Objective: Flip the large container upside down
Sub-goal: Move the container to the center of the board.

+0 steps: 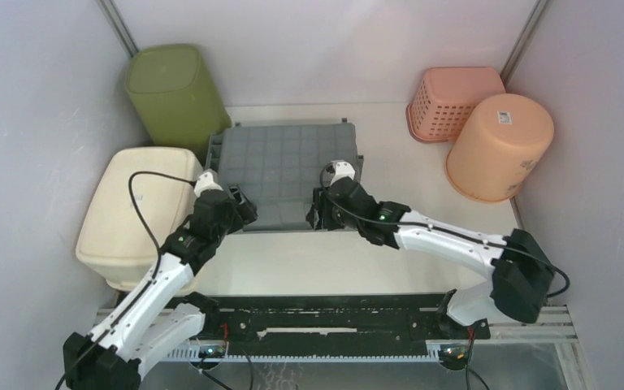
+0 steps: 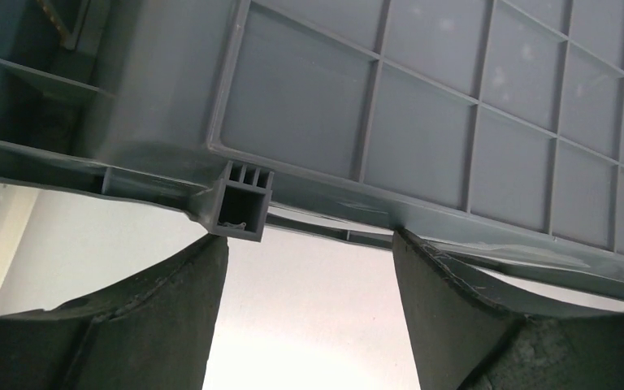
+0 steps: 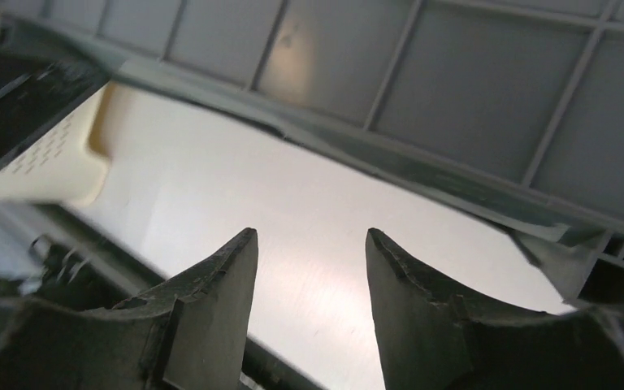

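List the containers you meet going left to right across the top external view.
cream plastic bin → olive-green plastic bin → grey plastic crate with its gridded base facing up → pink perforated plastic basket → peach plastic bucket

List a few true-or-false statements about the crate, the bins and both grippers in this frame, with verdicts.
1. The grey crate shows its gridded underside upward. True.
2. The left gripper is clamped on the crate. False: its jaws stand open at the crate's near edge.
3. The right gripper has its jaws open. True.
4. The green bin stands at the right wall. False: it is in the far left corner.
5. The peach bucket sits beside the pink basket. True.
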Tool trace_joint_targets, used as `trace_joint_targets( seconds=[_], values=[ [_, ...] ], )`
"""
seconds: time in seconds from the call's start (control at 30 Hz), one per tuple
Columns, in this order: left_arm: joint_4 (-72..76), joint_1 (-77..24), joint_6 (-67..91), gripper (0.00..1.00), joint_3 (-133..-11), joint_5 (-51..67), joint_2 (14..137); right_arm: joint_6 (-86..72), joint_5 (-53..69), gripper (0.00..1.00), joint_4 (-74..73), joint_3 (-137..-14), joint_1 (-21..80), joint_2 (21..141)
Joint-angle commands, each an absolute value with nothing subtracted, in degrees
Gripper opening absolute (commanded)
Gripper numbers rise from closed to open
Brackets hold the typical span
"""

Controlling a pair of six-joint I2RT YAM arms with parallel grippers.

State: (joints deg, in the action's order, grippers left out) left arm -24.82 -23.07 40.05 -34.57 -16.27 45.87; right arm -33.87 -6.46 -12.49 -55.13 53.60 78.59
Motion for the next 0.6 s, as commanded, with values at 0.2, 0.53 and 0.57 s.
trace_joint_targets(
  seconds=[0.2, 0.53, 0.57],
  values=[
    [-11.1, -22.6, 34.7, 0.77, -44.0, -16.9, 64.4, -32.8, -21.9, 0.6, -20.3, -60.3, 45.4, 81.8],
    [-6.7, -22.5, 31.1, 0.76, -57.3, -14.3, 84.7, -31.2, -10.7, 0.6, -15.3, -60.4, 30.0, 84.2],
    [-6.6, -22.3, 30.6, 0.76, -58.8, -14.3, 86.3, -31.2, -9.9, 0.6, -14.7, -60.8, 29.2, 85.0]
  ],
)
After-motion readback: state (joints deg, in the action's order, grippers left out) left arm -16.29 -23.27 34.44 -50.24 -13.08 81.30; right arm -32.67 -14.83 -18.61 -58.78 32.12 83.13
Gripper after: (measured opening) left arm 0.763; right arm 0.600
